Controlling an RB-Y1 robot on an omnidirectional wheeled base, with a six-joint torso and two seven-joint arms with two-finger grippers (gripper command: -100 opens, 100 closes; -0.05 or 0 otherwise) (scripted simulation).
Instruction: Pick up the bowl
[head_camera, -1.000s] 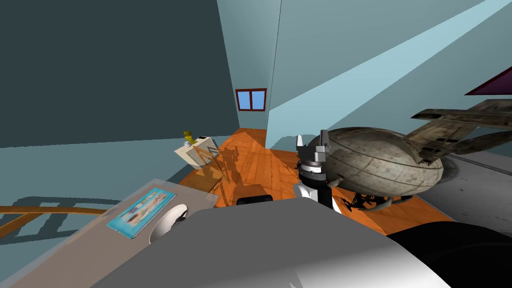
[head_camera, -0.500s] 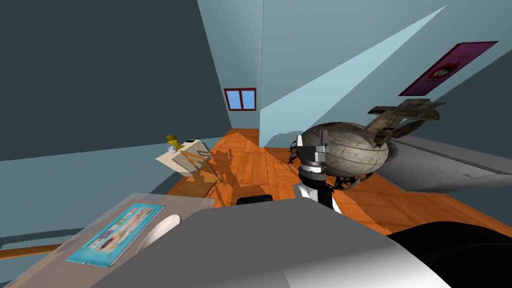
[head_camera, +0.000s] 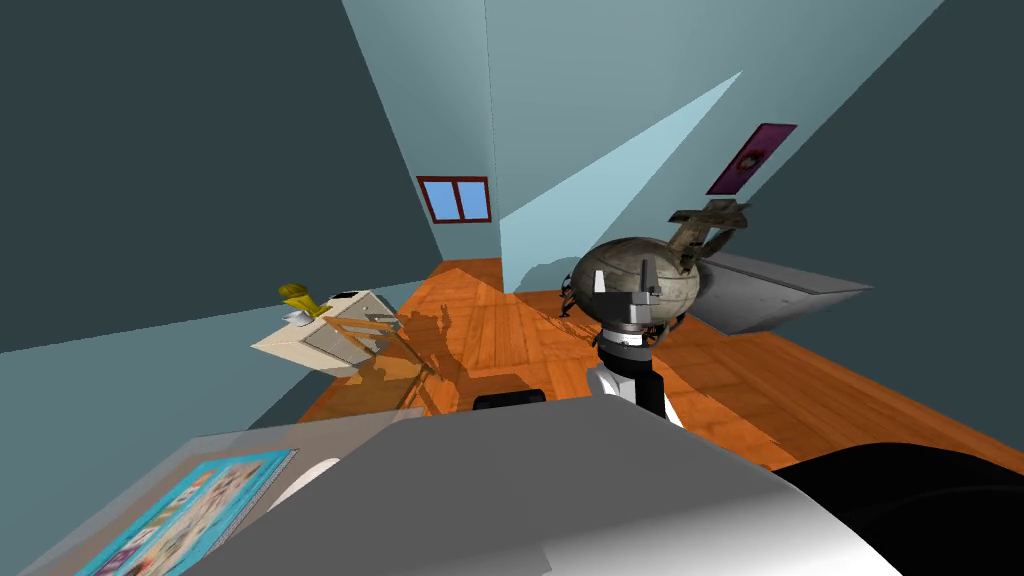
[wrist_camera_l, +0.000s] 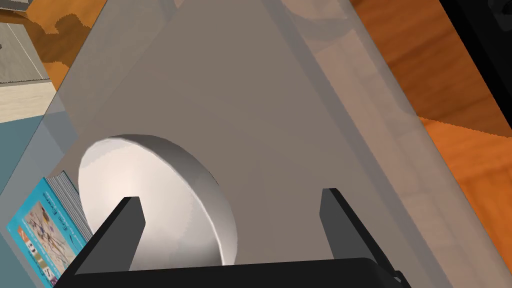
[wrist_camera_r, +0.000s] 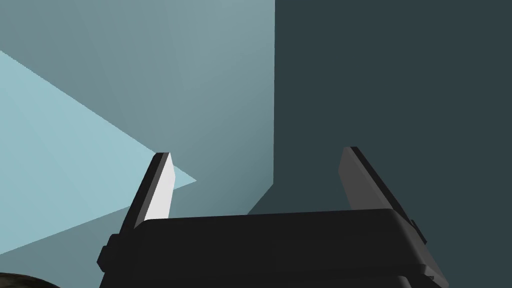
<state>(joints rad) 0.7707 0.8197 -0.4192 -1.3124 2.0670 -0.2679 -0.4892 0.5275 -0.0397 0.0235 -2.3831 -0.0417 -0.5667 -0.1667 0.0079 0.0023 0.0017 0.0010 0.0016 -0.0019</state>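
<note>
Two sets of jaws released, left by white bowl (wrist_camera_l: 165, 190), book (wrist_camera_l: 35, 235) lettering illegible

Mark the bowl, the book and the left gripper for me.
bowl (wrist_camera_l: 165, 200), left wrist view, on its broad white face.
book (wrist_camera_l: 40, 235), left wrist view, on its teal cover.
left gripper (wrist_camera_l: 230, 196), left wrist view, midway between its open fingertips.

Bowl (wrist_camera_l: 155, 190) on the table (wrist_camera_l: 280, 125) — just beside the book (wrist_camera_l: 40, 235), perhaps touching
</note>
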